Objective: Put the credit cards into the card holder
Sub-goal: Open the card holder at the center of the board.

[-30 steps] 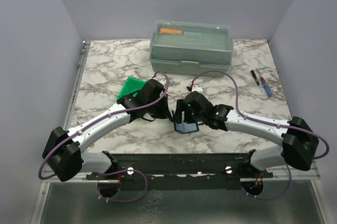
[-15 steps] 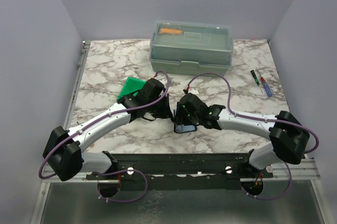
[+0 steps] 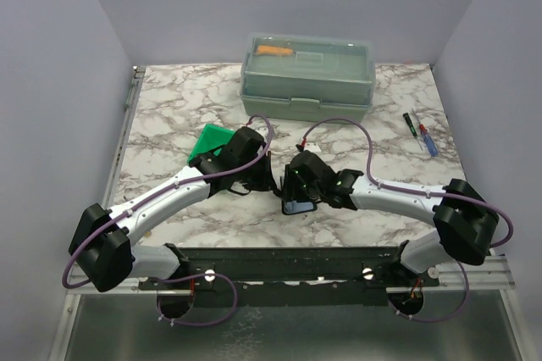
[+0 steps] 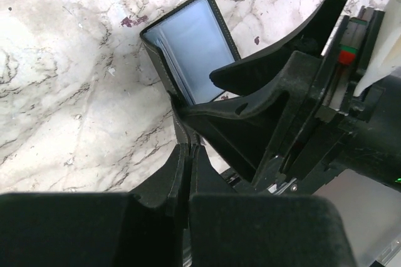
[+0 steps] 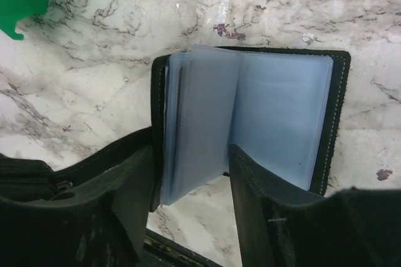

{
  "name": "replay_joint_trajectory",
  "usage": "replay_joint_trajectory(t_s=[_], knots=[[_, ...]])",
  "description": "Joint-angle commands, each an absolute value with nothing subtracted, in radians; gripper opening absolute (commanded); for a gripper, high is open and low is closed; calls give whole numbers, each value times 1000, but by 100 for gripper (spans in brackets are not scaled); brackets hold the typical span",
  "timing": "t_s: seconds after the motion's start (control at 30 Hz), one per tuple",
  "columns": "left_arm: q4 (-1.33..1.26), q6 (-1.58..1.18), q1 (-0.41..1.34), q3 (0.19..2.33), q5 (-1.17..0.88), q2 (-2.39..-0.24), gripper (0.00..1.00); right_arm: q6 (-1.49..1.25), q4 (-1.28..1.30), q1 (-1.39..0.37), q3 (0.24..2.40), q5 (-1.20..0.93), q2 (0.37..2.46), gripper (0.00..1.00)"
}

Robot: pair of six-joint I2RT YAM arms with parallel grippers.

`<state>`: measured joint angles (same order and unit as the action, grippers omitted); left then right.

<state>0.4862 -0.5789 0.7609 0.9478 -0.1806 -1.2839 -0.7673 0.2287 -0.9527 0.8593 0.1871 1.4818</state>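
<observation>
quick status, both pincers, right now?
left pincer: shut on the card holder, pinching its cover edge.
right pincer: fingers apart around the card holder's clear pocket leaves; whether it grips them cannot be told.

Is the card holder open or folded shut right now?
Open: the card holder is spread apart on the table, its greyish see-through pockets exposed.
</observation>
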Motion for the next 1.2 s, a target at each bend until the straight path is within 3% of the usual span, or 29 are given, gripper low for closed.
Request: replay_joint_trajectory(t_s=[0.0, 0.17, 0.5, 0.67, 1.17], knots=[[500, -565, 758, 936, -145, -1290, 0, -761, 209, -956, 824, 155, 1417, 56], [505, -563, 758, 937, -145, -1289, 0, -759, 219, -956, 811, 152, 1364, 63], [506, -565, 758, 946, -154, -1282, 0, -757, 196, -956, 809, 129, 1423, 64], [508, -567, 759, 948, -156, -1272, 0, -764, 220, -956, 826, 160, 1462, 54], [520, -560, 759, 941, -128, -1273, 0, -889, 468, -956, 899, 392, 1574, 47]])
